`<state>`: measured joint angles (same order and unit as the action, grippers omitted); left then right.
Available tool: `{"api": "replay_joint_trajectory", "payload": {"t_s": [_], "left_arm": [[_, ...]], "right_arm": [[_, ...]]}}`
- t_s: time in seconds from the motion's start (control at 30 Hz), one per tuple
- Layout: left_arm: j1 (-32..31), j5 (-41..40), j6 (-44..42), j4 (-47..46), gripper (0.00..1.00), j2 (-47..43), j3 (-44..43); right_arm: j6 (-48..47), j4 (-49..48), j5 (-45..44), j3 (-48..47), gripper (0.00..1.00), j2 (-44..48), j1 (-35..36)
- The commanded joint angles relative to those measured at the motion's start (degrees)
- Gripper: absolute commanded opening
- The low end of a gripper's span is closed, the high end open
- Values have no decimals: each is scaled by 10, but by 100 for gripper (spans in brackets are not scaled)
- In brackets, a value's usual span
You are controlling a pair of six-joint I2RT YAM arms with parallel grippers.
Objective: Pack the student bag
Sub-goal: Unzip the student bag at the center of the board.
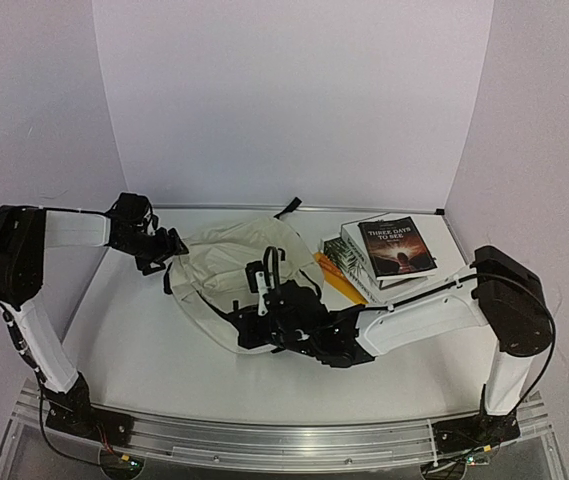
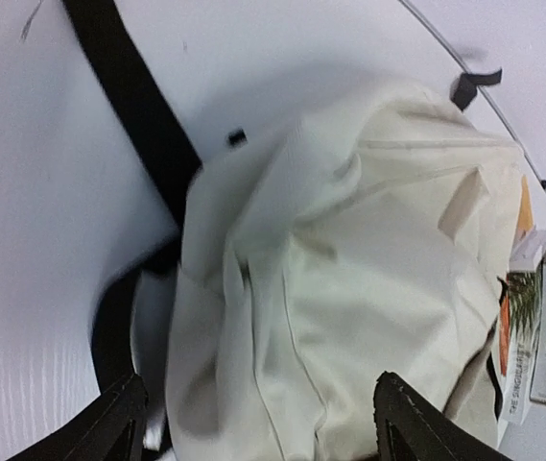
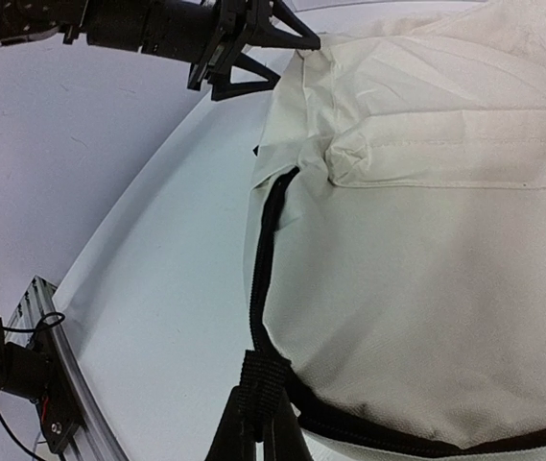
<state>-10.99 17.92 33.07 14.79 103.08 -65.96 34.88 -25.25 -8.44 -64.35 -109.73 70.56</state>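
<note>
We log bright, even, diffuse overhead light, with only soft shadows beside the bag point(image 1: 229, 265). The left wrist view is motion-smeared, worst at the strap point(image 2: 133, 106) and the lower left corner. The right wrist view is sharp, though the rail point(image 3: 66, 384) bows at its edge.

Crumpled cream student bag point(image 2: 368, 279) is filling most of the view. The left gripper point(image 2: 263, 427) is hanging over it, fingers spread wide. A black strap point(image 2: 133, 96) is lying on the white table point(image 2: 33, 240) at its left; books point(image 2: 541, 336) are sitting at its right.

top: high, near edge, looking down, wide | wrists: close, opposite sides, sharing student bag point(image 2: 349, 269)
</note>
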Motion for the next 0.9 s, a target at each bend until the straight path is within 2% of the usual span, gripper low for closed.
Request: {"api": "replay_joint_trajectory", "payload": {"t_s": [0.0, 0.13, 0.3, 0.6, 0.67, 0.8, 0.87], "left_arm": [[-56, -6, 63, 17, 85, -113, 89], [-114, -3, 122, 34, 87, -175, 141], [-149, 12, 177, 55, 88, -230, 185], [-173, 42, 194, 52, 86, -232, 194], [-174, 44, 192, 45, 78, -219, 192], [-178, 37, 195, 33, 53, -206, 194], [-178, 33, 198, 27, 44, -204, 198]], "right_arm": [[-7, -24, 13, -44, 0, -23, 9], [-15, -26, 23, -60, 0, -41, 9], [-17, -31, 31, -79, 0, -60, 9], [-17, -36, 36, -98, 0, -78, 9], [-18, -37, 36, -99, 0, -78, 9], [-21, -36, 34, -100, 0, -76, 10], [-22, -36, 31, -100, 0, -75, 11]]}}
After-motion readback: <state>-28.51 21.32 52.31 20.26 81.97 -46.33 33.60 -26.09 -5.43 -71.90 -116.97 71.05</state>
